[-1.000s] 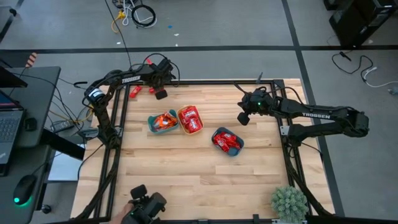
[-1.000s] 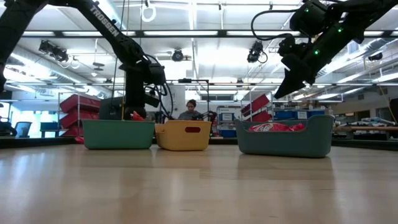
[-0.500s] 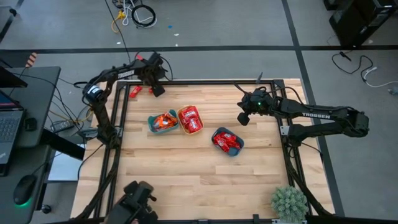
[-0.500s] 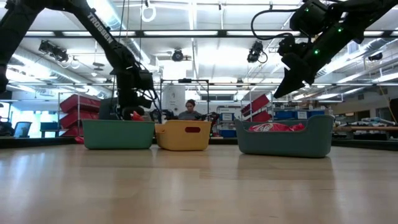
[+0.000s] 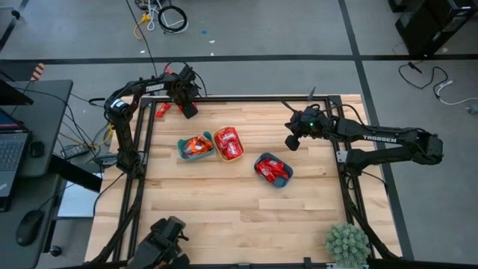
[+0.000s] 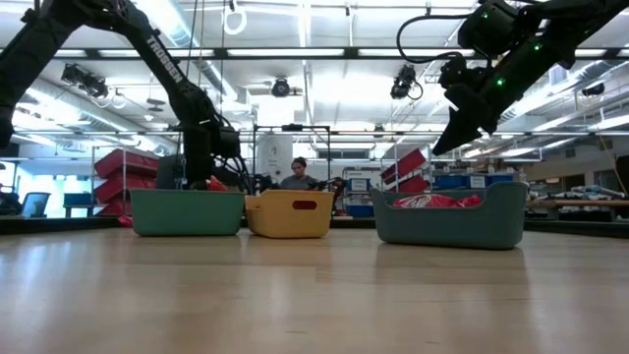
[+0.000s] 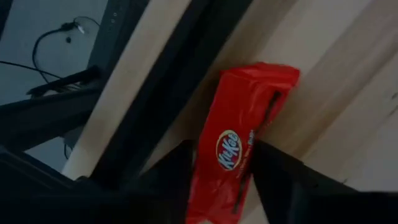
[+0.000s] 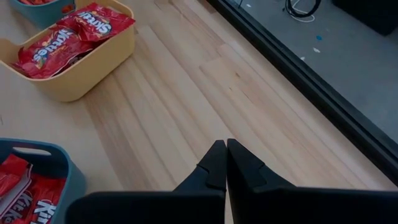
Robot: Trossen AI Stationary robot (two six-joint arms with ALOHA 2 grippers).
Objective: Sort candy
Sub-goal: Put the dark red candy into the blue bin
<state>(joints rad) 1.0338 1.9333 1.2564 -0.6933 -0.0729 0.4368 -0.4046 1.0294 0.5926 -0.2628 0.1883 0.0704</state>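
My left gripper (image 5: 184,107) is low at the table's far left corner, beside the black frame rail. A red KitKat candy (image 7: 239,146) lies flat on the wood between its fingers. Another red candy (image 5: 163,109) lies just to its left. More red and orange candy fills the teal bowl (image 5: 184,153), the yellow bowl (image 5: 216,136) and the blue bowl (image 5: 287,178) mid-table. My right gripper (image 5: 292,142) hangs shut above the table, right of the bowls, and holds nothing (image 8: 225,159). My left gripper has the KitKat candy between its two fingers, one finger (image 7: 181,163) against each long edge (image 7: 205,163), near the end closest to the wrist. The fingers come from above and lie along the wrapper. The candy rests flat on the table.
The black frame rail (image 7: 155,106) runs right beside the candy. A small green plant (image 5: 347,243) stands at the near right corner. A dark device (image 5: 166,240) sits at the near edge. Bare wood lies in front of the bowls (image 6: 314,295).
My left gripper has come down a little toward the table and now stands over the candy by the rail. The dark device at the near edge has shifted. My right arm has kept still.
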